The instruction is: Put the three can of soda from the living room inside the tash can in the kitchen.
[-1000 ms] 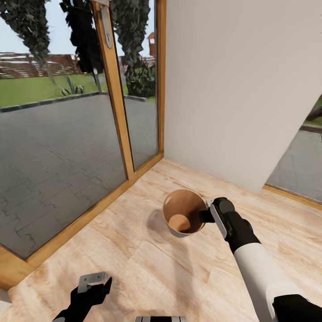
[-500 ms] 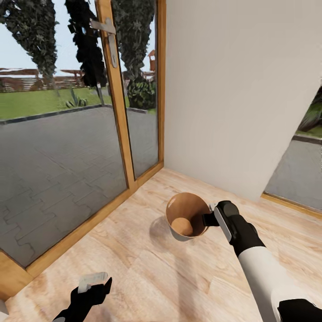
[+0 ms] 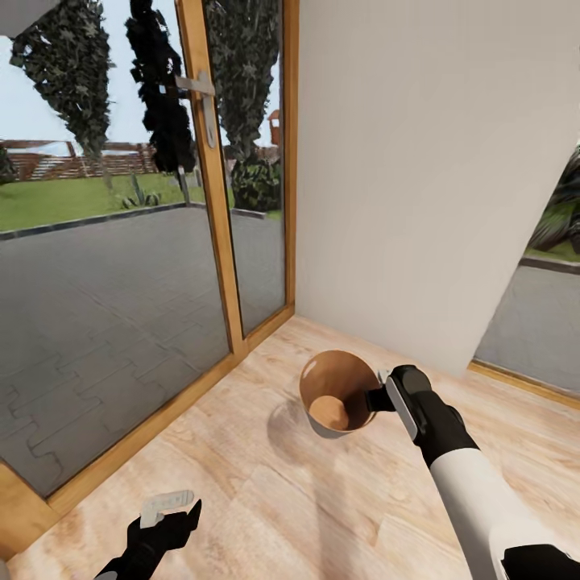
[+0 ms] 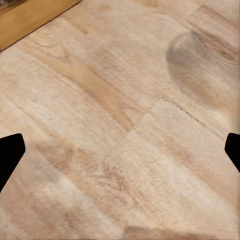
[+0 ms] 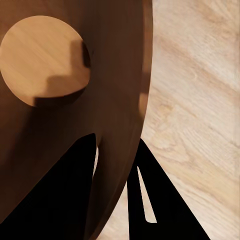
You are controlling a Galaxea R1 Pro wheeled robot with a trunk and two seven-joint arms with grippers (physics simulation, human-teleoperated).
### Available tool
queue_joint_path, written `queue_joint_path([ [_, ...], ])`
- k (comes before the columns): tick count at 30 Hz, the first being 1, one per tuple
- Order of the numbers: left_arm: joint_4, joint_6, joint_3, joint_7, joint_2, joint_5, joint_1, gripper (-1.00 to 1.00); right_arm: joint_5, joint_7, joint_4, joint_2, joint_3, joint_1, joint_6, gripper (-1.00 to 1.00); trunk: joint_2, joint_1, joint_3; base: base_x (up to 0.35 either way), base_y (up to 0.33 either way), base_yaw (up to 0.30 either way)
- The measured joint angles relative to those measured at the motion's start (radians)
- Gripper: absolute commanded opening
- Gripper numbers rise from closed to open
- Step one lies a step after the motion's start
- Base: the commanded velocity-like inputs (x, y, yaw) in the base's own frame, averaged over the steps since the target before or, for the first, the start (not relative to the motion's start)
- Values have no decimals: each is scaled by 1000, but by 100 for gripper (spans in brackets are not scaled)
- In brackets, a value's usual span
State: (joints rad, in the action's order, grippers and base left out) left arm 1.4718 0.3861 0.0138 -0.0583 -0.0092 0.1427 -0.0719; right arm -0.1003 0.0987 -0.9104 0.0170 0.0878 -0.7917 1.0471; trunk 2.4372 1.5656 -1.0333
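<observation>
The tash can (image 3: pixel 329 377), a small round bin with a pale grey outside and an orange-brown inside, hangs tilted just above the plank floor. My right gripper (image 3: pixel 375 398) is shut on its near rim. In the right wrist view the gripper (image 5: pixel 117 144) has one finger inside the bin's brown wall (image 5: pixel 115 75) and one outside. The bin's round bottom lies bare. Low at the left, my left gripper (image 3: pixel 177 509) is open over bare planks, its dark fingertips far apart in the left wrist view (image 4: pixel 120 150). The cans of soda are out of view.
A wood-framed glass door (image 3: pixel 211 209) with a metal handle (image 3: pixel 201 84) stands at the left, with paving outside. A white wall (image 3: pixel 435 161) rises behind the bin. Another glazed opening (image 3: pixel 536 314) lies at the right. The bin's shadow (image 3: pixel 282 420) falls on the floor (image 3: pixel 266 499).
The head view has tilted upward, so the door handle sits lower in the picture. My right gripper keeps its hold, and the bin has risen slightly and tipped. The left gripper has barely moved.
</observation>
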Motion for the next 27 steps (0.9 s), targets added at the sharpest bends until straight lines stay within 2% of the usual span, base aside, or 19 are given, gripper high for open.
queue_joint_path([
  [21,2,2,0,0,0,0,0,100,0,1,0,0,2,2,0,-100,-147,-80,99,0,0,0],
  [27,2,0,0,0,0,0,-1,100,0,1,0,0,2,18,0,-100,-189,-103,127,0,0,0],
])
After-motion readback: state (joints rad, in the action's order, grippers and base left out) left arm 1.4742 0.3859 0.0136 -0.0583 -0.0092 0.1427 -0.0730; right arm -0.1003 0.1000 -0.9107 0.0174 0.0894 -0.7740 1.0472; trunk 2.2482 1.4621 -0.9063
